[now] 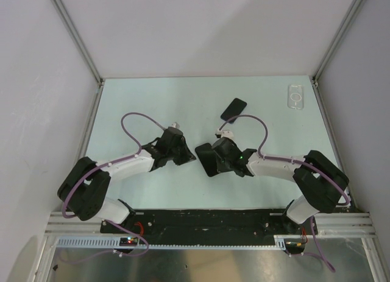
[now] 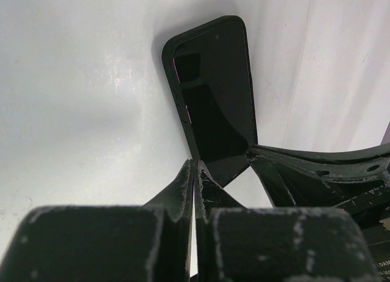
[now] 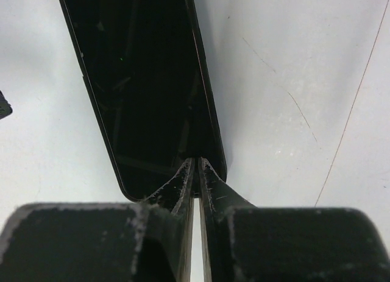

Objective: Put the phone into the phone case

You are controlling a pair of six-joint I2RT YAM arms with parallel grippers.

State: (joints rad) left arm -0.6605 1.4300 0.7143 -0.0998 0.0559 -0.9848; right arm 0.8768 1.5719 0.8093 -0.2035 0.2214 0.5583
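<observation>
White tabletop [image 2: 73, 111] is filling the left wrist view. The left pincer [image 2: 194, 171] is showing its fingers pressed together to a sliver, tips held above the table just short of the black phone's left edge; they are not nipping it. The phone is lying flat, stretching away from those tips, glossy face turned to the camera, casting a soft shadow on the table. The right pincer [image 2: 250, 154] is jutting in from the right and meeting the phone's lower corner.

Seen from the right wrist, the right pincer is resting at the phone's near corner, fingers almost touching. The phone's long axis is running ahead of the tips, leaning slightly left.

From above, the phone is lying on the table between the two pincers. A second phone [image 1: 233, 108] is lying flat just beyond the right pincer, and a purple cable [image 1: 259, 126] is looping beside it; both are sitting between that pincer and the phone case [image 1: 295, 97]. The case is lying flat well beyond and right of the right pincer, table showing through it, white ring visible, long axis pointing toward the back wall [image 1: 207, 32].
</observation>
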